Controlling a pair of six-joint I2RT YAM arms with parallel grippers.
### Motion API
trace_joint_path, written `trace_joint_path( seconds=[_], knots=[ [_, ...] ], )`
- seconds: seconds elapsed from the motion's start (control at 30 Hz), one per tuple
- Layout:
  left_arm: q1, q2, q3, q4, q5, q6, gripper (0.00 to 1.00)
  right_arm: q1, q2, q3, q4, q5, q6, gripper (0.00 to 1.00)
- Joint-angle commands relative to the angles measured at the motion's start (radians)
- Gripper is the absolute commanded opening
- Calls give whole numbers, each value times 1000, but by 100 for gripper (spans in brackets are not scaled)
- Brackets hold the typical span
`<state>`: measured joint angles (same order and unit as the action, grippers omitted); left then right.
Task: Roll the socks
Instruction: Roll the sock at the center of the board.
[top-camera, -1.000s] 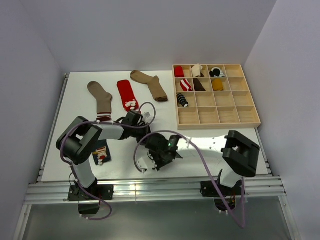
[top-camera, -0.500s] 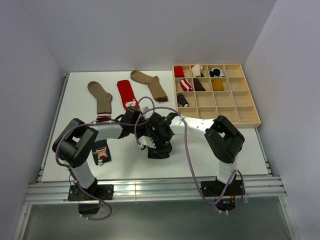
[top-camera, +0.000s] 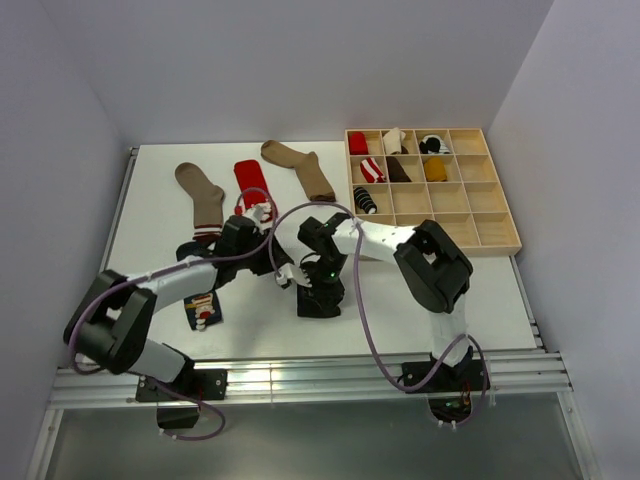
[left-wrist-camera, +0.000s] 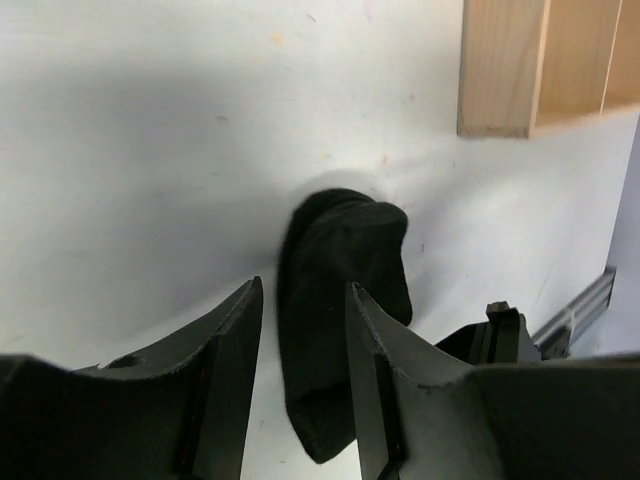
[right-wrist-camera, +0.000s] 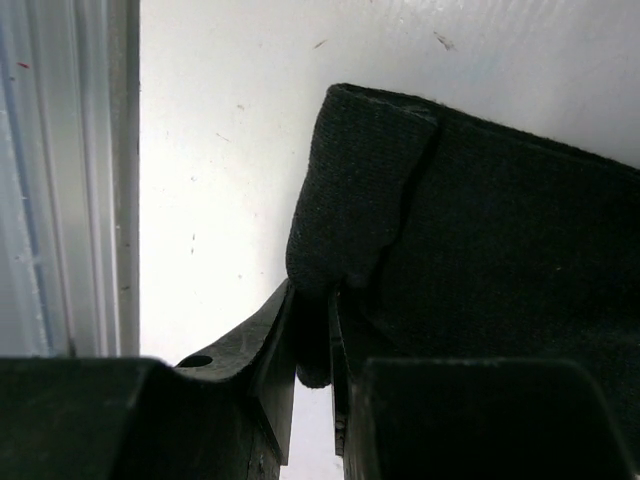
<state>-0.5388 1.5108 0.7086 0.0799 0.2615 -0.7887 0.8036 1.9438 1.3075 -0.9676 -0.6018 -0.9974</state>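
Right wrist view showed the right claw (right-wrist-camera: 312, 296) with its two fingers drawn almost together, pinching a folded edge of the black sock (right-wrist-camera: 500, 250). A tab of dark fabric sat in the thin slit between them. White worktop (right-wrist-camera: 220, 150) lay beside the sock, and an aluminium rail (right-wrist-camera: 70, 180) ran down the left of that picture.

From the left wrist, the left claw (left-wrist-camera: 303, 296) stood slightly apart and gripped nothing. The sock (left-wrist-camera: 345, 250) lay bunched on the worktop (left-wrist-camera: 150, 150) just ahead. Its narrow end reached into the gap, with a strip of white showing between it and one finger. A corner of the wooden tray (left-wrist-camera: 500, 70) appeared beyond.

From above, the rail (top-camera: 300, 380) carried both arm bases at the near edge. A navy sock (top-camera: 203, 308) with a red and white pattern lay just beside the left forearm. Near the middle of the worktop (top-camera: 470, 300) the black sock (top-camera: 320, 304) sat as a small dark bundle. The right claw (top-camera: 322, 290) pointed down onto it, and the left claw (top-camera: 287, 275) was close at its left side.

Farther back lay three flat socks: a tan sock (top-camera: 200, 195), a red sock (top-camera: 250, 183) and a brown sock (top-camera: 300, 168). At the far right the tray (top-camera: 440, 250) held rolled socks (top-camera: 372, 170) in several compartments toward its far left part.
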Motion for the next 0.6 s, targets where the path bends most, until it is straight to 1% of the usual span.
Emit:
trace_joint_path(
  seconds=[0.0,0.13,0.3,0.47,0.57],
  knots=[
    [37,-150,-70,35,-108,-55,44,-37,73,33,-117,10,-23,15],
    [68,-314,-176,40,-194,-121,46,-61,130,90,-160,5,-21,15],
    [82,-553,-311,63,-235,-141,46,-76,201,162,-226,-3,-9,16],
    [54,-725,-397,133,-232,-58,42,-83,257,243,-293,-15,6,17],
    [-36,-736,-417,187,-238,20,41,-87,296,291,-344,-41,5,17]
  ],
)
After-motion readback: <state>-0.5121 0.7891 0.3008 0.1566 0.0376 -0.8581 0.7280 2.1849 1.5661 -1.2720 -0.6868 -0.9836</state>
